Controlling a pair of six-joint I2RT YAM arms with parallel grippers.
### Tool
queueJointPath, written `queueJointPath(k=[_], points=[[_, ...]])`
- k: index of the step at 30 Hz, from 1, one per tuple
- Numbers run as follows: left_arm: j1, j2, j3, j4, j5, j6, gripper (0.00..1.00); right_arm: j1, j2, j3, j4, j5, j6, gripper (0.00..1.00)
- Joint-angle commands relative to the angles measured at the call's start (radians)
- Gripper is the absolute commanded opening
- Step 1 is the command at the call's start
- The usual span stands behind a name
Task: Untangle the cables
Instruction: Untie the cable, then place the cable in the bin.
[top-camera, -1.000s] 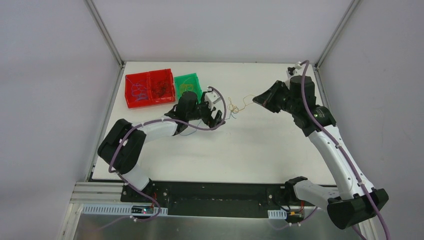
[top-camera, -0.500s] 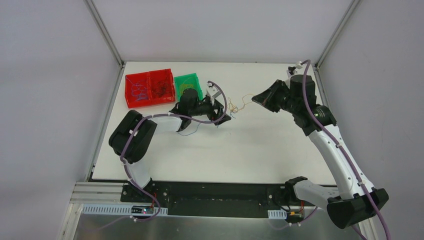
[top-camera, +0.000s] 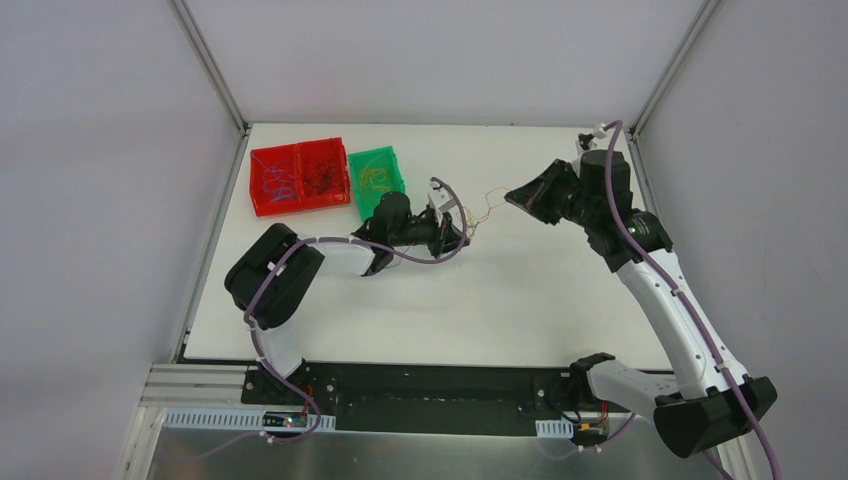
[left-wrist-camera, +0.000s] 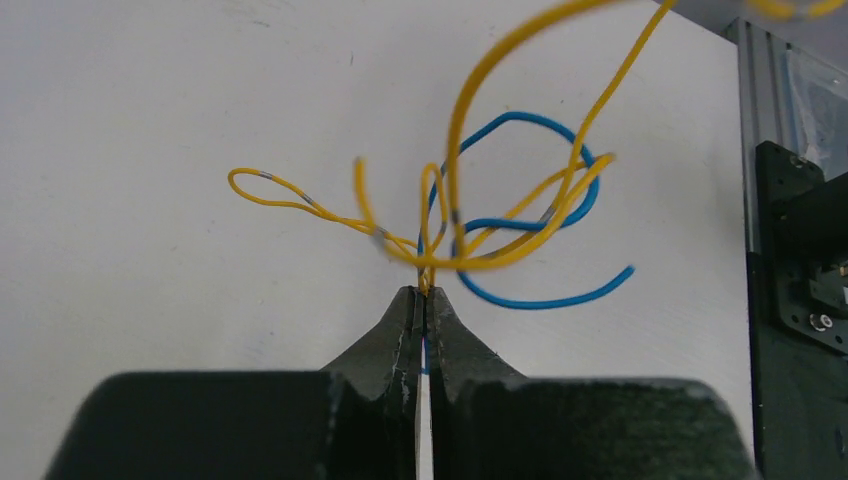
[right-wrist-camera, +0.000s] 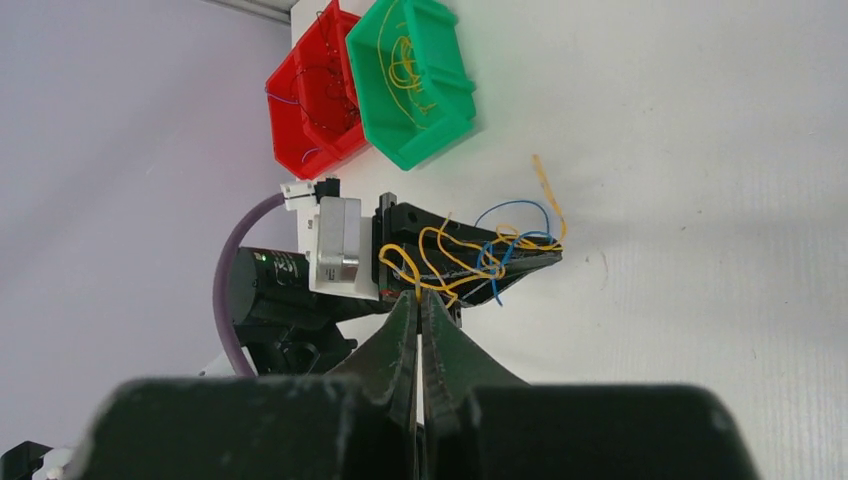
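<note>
— From overhead, where is the tangle?
— The cables (top-camera: 478, 212) are strung just right of the green bin (top-camera: 399, 170), between the left gripper (top-camera: 462, 232) and the right gripper (top-camera: 510, 199). This looks like the pulling-apart step.
— Is there room to pull?
— The table (top-camera: 520, 300) is bare on the near side of the green bin, and the red bin (top-camera: 300, 205) crowds its left. The table's far and right edges sit closer to the right arm.
— And the left wrist view?
— The jaws are pinched tight on the knot's root. A yellow cable (left-wrist-camera: 458, 130) loops through a blue cable (left-wrist-camera: 545, 301).
— The right wrist?
— It is clamped on a yellow strand, with the green bin beyond. Next I'd expect a slow draw away from the green bin, so the loops don't cinch.
</note>
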Motion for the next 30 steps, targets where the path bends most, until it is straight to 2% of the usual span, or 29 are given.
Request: queueJointPath(k=[1, 5, 9, 15, 22, 25, 30], points=[[0.001, -0.055, -0.062, 0.004, -0.075, 0.020, 0.00, -0.020, -0.069, -0.014, 0.014, 0.100, -0.002, 0.00], [0.044, -0.175, -0.120, -0.146, -0.165, 0.003, 0.00, -0.053, -0.138, -0.053, -0.018, 0.262, -0.024, 0.00], [0.142, -0.338, -0.220, -0.293, -0.211, -0.041, 0.00, -0.077, -0.199, -0.087, -0.059, 0.399, -0.060, 0.00], [0.207, -0.617, -0.296, -0.688, -0.489, -0.067, 0.00, -0.085, -0.254, -0.127, -0.148, 0.545, -0.068, 0.00], [0.319, -0.896, -0.442, -0.795, -0.738, -0.308, 0.00, -0.098, -0.336, -0.167, -0.178, 0.733, -0.027, 0.00], [0.333, -0.972, -0.462, -0.816, -0.793, -0.323, 0.00, -0.100, -0.342, -0.184, -0.149, 0.675, -0.049, 0.00], [0.331, -0.968, -0.420, -0.814, -0.669, -0.289, 0.00, -0.098, -0.258, -0.201, -0.085, 0.344, -0.084, 0.00]])
